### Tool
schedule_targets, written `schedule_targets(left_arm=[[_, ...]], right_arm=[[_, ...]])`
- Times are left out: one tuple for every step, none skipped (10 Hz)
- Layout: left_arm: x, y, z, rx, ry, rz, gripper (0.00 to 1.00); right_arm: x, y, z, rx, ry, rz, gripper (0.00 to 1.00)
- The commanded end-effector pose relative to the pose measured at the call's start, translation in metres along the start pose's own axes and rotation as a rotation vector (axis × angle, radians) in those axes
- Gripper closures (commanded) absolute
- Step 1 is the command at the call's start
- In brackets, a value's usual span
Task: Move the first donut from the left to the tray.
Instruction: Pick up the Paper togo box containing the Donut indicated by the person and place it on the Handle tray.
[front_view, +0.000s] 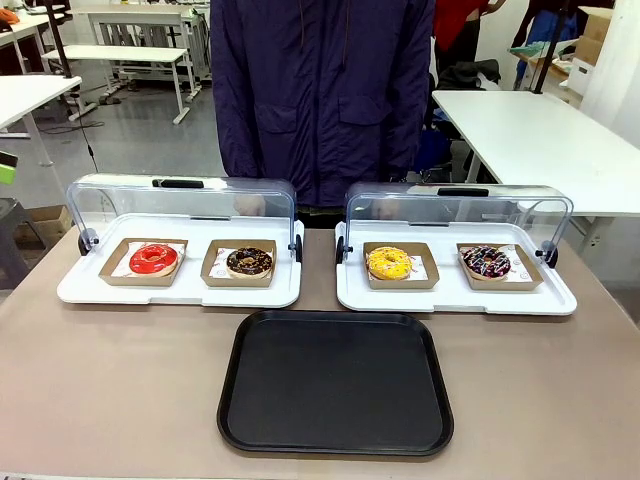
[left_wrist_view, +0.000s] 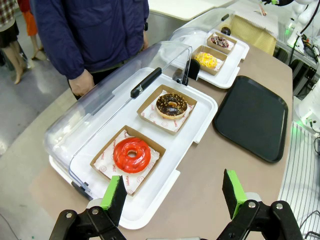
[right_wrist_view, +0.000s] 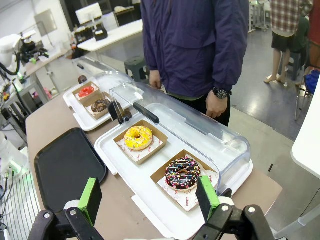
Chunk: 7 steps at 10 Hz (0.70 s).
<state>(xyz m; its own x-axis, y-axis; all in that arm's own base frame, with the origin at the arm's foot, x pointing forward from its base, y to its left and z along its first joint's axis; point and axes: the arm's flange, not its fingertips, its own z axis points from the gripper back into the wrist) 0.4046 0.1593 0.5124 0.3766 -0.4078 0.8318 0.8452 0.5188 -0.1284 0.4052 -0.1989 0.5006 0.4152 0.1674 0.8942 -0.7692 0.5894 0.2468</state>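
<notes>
Closest to the front camera, the black tray (front_view: 335, 385) lies flat on the beige counter (front_view: 120, 380). Behind it two white trays sit side by side, their clear lids (front_view: 180, 200) swung up. The red-iced donut (front_view: 153, 259) rests in its cardboard holder (front_view: 113, 272) at the left end of the left white tray (front_view: 180, 292), with a chocolate donut (front_view: 249, 262) beside it. The right white tray (front_view: 455, 298) holds a yellow donut (front_view: 389, 263) and a sprinkled one. A person in a navy jacket (front_view: 320, 100) stands at the far edge, with white tables (front_view: 540, 140) on a grey floor beyond.

In the left wrist view the left hand (left_wrist_view: 174, 192) hangs with its fingers spread wide, gripping nothing (green pads facing inward). The red-iced donut lies just ahead of it, apart from it and nearer its left finger. The right hand (right_wrist_view: 149, 197) is likewise spread, short of the right white tray's near rim.
</notes>
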Motion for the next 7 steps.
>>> schedule_targets(left_arm=[[0.0005,-0.0005,0.0005,-0.008,-0.007,-0.011,0.00],[0.0005,-0.0005,0.0005,-0.008,-0.007,-0.011,0.00],[0.0005,-0.0005,0.0005,-0.008,-0.007,-0.011,0.00],[0.0005,-0.0005,0.0005,-0.008,-0.007,-0.011,0.00],[0.0005,-0.0005,0.0005,-0.008,-0.007,-0.011,0.00],[0.0005,-0.0005,0.0005,-0.008,-0.007,-0.011,0.00],[0.0005,-0.0005,0.0005,-0.008,-0.007,-0.011,0.00]], right_arm=[[0.0001,0.0021,-0.0017,0.001,-0.018,0.011,0.00],[0.0001,0.0021,-0.0017,0.001,-0.018,0.011,0.00],[0.0001,0.0021,-0.0017,0.001,-0.018,0.011,0.00],[0.0001,0.0021,-0.0017,0.001,-0.018,0.011,0.00],[0.0001,0.0021,-0.0017,0.001,-0.018,0.011,0.00],[0.0001,0.0021,-0.0017,0.001,-0.018,0.011,0.00],[0.0001,0.0021,-0.0017,0.001,-0.018,0.011,0.00]])
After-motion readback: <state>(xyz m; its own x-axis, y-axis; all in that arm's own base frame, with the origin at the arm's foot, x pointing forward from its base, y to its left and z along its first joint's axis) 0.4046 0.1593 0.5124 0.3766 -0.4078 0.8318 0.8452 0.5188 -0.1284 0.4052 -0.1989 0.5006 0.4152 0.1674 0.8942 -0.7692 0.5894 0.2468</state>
